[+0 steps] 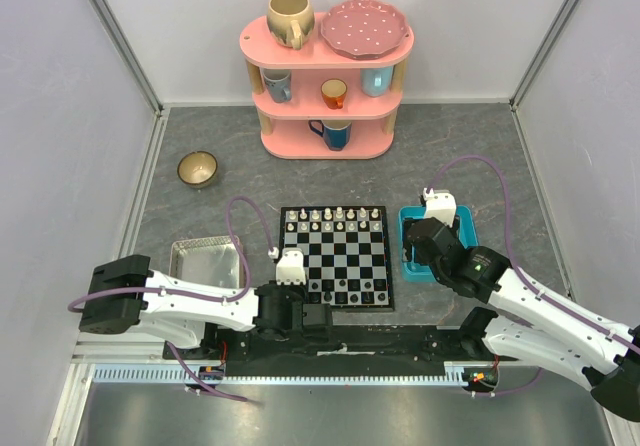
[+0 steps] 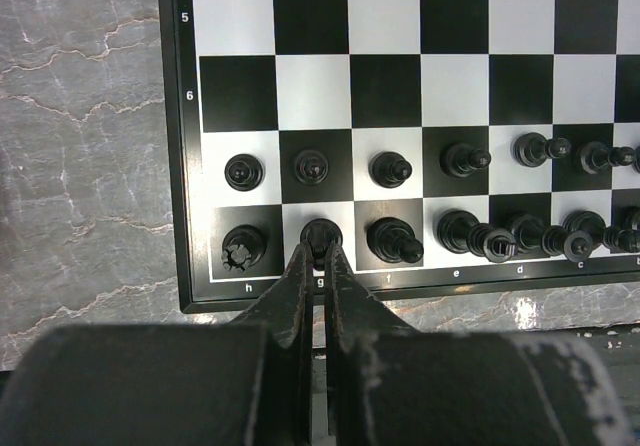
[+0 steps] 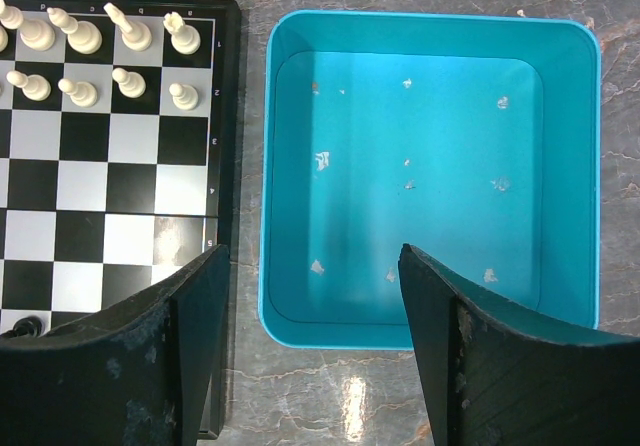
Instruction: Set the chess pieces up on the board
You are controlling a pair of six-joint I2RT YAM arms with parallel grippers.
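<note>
The board [image 1: 335, 256] lies in the middle of the table. Cream-white chess pieces [image 1: 335, 216] fill its two far rows, and black pieces [image 1: 355, 291] its two near rows. In the left wrist view the black pieces [image 2: 470, 231] stand in two rows on the board [image 2: 385, 91]. My left gripper [image 2: 318, 254] is shut on a black piece [image 2: 320, 232] standing on the g square of the nearest row. My right gripper [image 3: 312, 256] hangs open and empty over the near edge of the blue tray [image 3: 430, 166]. White pieces [image 3: 100, 36] show at the upper left of that view.
The blue tray [image 1: 408, 216] sits right of the board with only small specks inside. A metal tray [image 1: 210, 261] lies to the board's left, and a small bowl [image 1: 198, 169] farther back. A pink shelf [image 1: 328, 116] with cups and a plate stands at the back.
</note>
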